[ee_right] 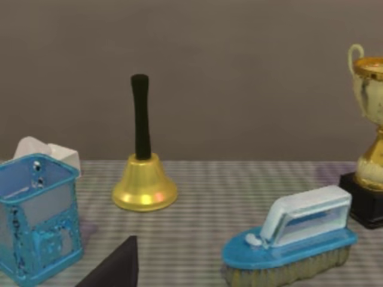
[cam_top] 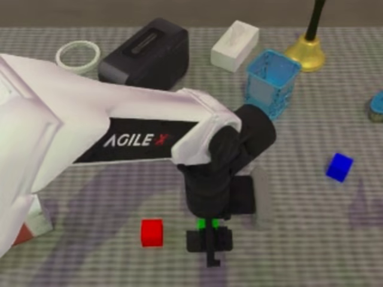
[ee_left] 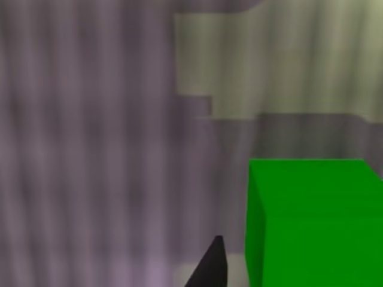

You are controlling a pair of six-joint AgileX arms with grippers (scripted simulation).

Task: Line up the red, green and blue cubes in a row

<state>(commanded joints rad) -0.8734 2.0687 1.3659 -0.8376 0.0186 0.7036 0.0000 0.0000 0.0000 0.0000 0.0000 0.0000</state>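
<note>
My left gripper (cam_top: 208,230) hangs low over the front middle of the table, open, astride the green cube (cam_top: 207,223), which peeks out beneath it. In the left wrist view the green cube (ee_left: 314,224) fills the corner, and one dark fingertip (ee_left: 210,269) stands beside it with a thin gap between. The red cube (cam_top: 151,232) sits on the table just left of the gripper. Far off to the right lies the blue cube (cam_top: 339,167). My right arm is outside the top view; only one dark fingertip (ee_right: 122,266) shows in its wrist view, over bare table.
Along the back stand a white ring (cam_top: 78,56), a black case (cam_top: 145,52), a white box (cam_top: 234,45), a see-through blue container (cam_top: 272,81) and a gold bell (cam_top: 306,51). A blue brush (ee_right: 290,245) and a trophy (ee_right: 371,143) sit at the right.
</note>
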